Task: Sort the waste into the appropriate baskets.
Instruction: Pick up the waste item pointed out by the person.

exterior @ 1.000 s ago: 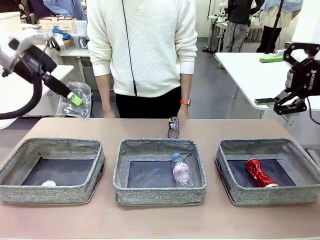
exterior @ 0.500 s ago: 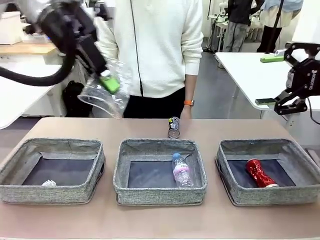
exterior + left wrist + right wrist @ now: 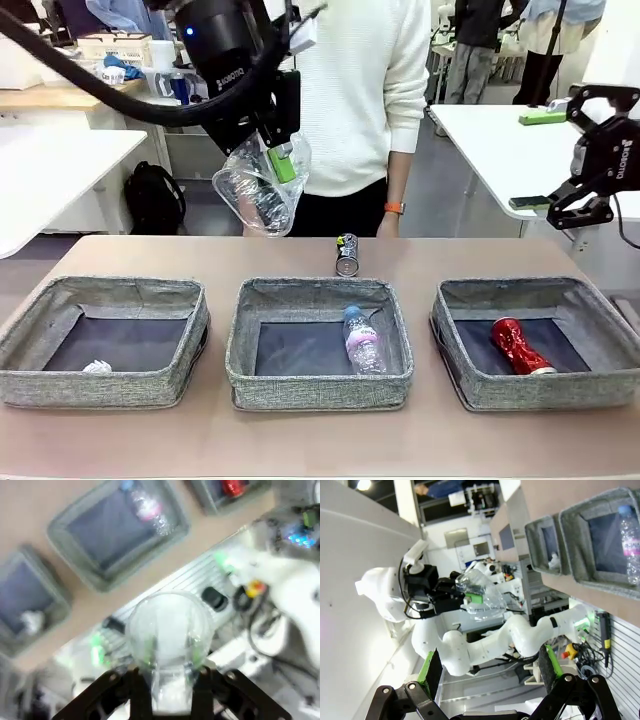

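My left gripper [image 3: 276, 168] hangs high above the table's near side, shut on a clear plastic cup [image 3: 255, 195]. In the left wrist view the cup [image 3: 169, 627] sits between my fingers [image 3: 141, 687]. A dark printed can [image 3: 347, 255] lies on the table behind the middle basket [image 3: 320, 390]. That basket holds a pink-labelled bottle [image 3: 364, 342]. A white paper ball [image 3: 97, 367] lies in the left basket [image 3: 100, 388], a red crushed can [image 3: 520, 346] in the right basket [image 3: 545, 392]. My right gripper [image 3: 530, 160] is raised at the far right, open, holding nothing.
A person in a white sweater stands at the far side, one hand [image 3: 386, 226] hanging just behind the dark can. White tables stand beyond both far corners. The table's front strip before the baskets is bare.
My left arm has swung from the far left toward the middle, carrying the cup. The right arm has not moved.
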